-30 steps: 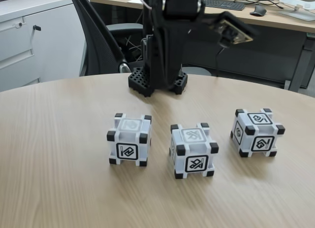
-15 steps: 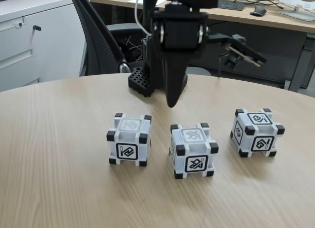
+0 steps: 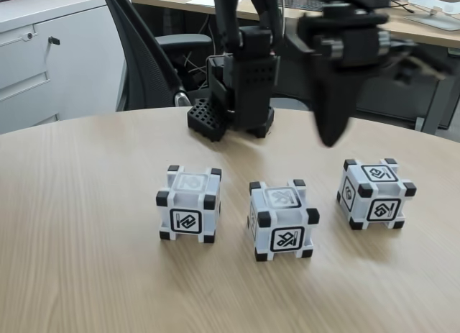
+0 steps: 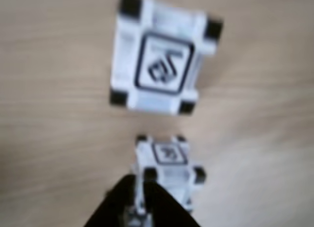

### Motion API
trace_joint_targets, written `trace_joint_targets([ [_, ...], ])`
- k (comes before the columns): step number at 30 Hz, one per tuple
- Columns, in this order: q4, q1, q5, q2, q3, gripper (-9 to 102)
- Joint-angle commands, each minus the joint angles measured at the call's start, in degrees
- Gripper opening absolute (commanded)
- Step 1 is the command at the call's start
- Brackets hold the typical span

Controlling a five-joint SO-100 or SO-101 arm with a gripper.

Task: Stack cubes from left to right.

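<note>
risk first: we see the gripper (image 3: 332,137) hanging above the table at about eleven o'clock from the right cube (image 3: 375,193), carrying nothing; it is fully shut. left cube (image 3: 189,203) and middle cube (image 3: 282,219) sit apart. a skewed descent could nudge the right cube sideways.

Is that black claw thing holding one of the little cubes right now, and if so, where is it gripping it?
Nothing is held. The gripper hangs in the air above the table, and all three cubes sit apart on the wood, untouched.
</note>
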Motion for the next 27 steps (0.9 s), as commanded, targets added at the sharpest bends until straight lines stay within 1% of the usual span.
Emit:
trace_joint_targets([
  [1, 0.3, -5.9, 2.2, 0.1, -2.6, 0],
  [4, -0.3, -10.2, 3.5, 0.1, -2.5, 0],
  [7, -0.4, -11.6, 3.5, -0.9, -2.7, 0],
  [9, -0.4, -11.6, 4.4, -0.9, -3.0, 7],
  [11, 0.2, -11.1, 5.4, -1.0, -3.2, 20],
  [14, 0.3, -11.2, 5.8, -1.1, -3.2, 35],
  [16, 0.0, -10.7, 6.2, -1.1, -3.3, 40],
  [21, -0.2, -10.6, 6.6, -1.1, -2.5, 49],
  [27, -0.2, -10.7, 6.5, -1.6, -2.5, 51],
])
